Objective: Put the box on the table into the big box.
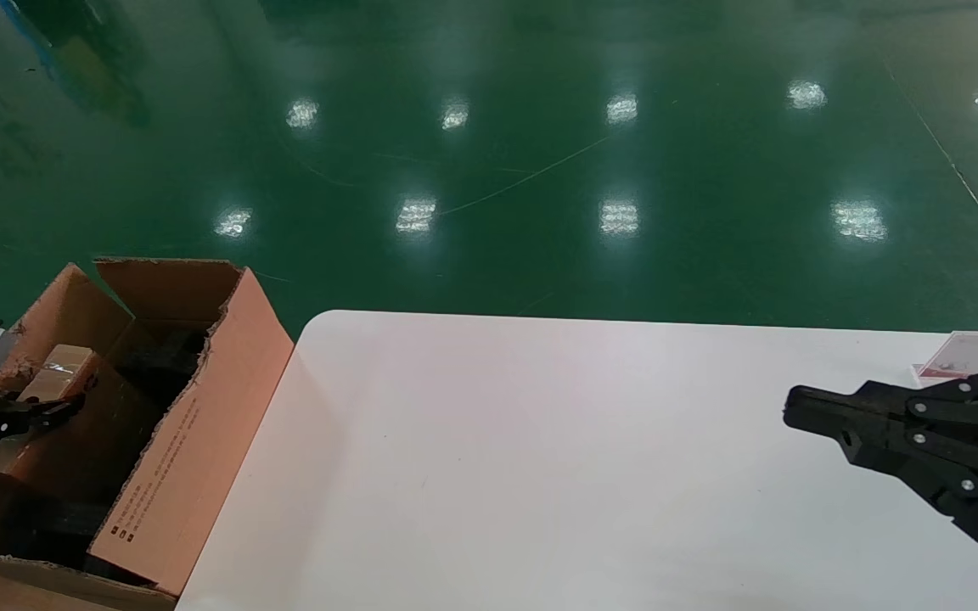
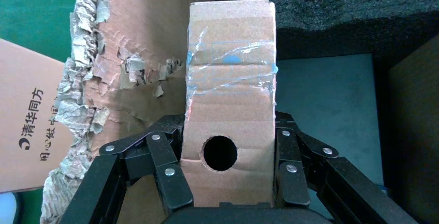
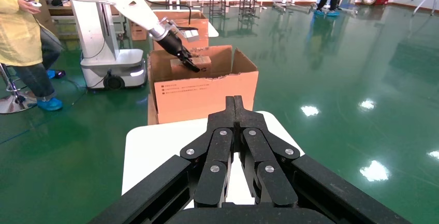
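L gripper (image 2: pixel 228 182) clamps the box (image 2: pixel 230 105) inside the big box (image 1: pixel 200 407), w/ torn flap (image 2: pixel 98 100) close on one side, black foam (image 2: pixel 352 12) on the other. R gripper (image 3: pixel 234 102) closed, empty, over the table (image 1: pixel 540 467) nr a card (image 1: pixel 969 352).

White table (image 1: pixel 540 458), rounded corner, on glossy green floor (image 1: pixel 540 153).
Near far right edge, a small white-and-red card (image 1: pixel 969 355); alongside the left edge, right up against it, the big box (image 1: pixel 192 441).
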You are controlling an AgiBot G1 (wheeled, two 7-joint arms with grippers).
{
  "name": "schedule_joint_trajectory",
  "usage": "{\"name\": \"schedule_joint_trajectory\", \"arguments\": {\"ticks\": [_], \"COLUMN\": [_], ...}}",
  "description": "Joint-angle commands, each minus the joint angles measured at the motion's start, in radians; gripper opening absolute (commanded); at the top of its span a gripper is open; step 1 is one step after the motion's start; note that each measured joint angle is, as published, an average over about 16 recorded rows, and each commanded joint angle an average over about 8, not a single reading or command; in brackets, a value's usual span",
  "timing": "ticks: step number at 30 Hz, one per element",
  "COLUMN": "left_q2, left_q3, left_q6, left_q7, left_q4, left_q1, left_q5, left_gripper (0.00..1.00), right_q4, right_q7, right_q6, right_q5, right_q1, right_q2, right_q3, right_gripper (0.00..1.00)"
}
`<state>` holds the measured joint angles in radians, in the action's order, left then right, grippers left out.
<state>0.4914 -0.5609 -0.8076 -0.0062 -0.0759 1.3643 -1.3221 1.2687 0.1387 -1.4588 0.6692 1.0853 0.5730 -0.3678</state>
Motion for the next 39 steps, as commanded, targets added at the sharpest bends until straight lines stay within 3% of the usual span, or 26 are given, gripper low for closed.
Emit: {"name": "schedule_joint_trajectory", "arguments": {"ticks": [1,5,7,9,32,39], "left_q2": [0.003,-0.003,-0.007,-0.011,-0.022,-0.027], "left_q3": [-0.004,-0.001,0.001,0.003,0.014,0.023], "left_q6": [0.005,0.009,0.009,0.013,0.042,-0.005], "left_q7": [-0.005,-0.002,0.002,0.005,0.014,0.018], "left_q4": [0.003,0.013,0.018,0.022,0.051,0.094], "left_q1": [0.000,0.001,0.000,-0.001,-0.006,0.022], "left_q5": [-0.006,-0.002,0.002,0.005,0.021,0.034], "left_gripper": [0.50,0.99,1.00,1.00,1.00,1.00], "right_q4": [0.000,0.000,0.000,0.000,0.000,0.000], "right_q7": [0.000,0.000,0.000,0.000,0.000,0.000], "right_q6": [0.000,0.000,0.000,0.000,0.000,0.000], "right_q5": [0.000,0.000,0.000,0.000,0.000,0.000], "right_q1": [0.000,0.000,0.000,0.000,0.000,0.000], "right_q2": [0.000,0.000,0.000,0.000,0.000,0.000], "right_q3": [0.000,0.000,0.000,0.000,0.000,0.000], "right_gripper": [0.15,0.65,0.89,1.00,1.00,1.00]}}
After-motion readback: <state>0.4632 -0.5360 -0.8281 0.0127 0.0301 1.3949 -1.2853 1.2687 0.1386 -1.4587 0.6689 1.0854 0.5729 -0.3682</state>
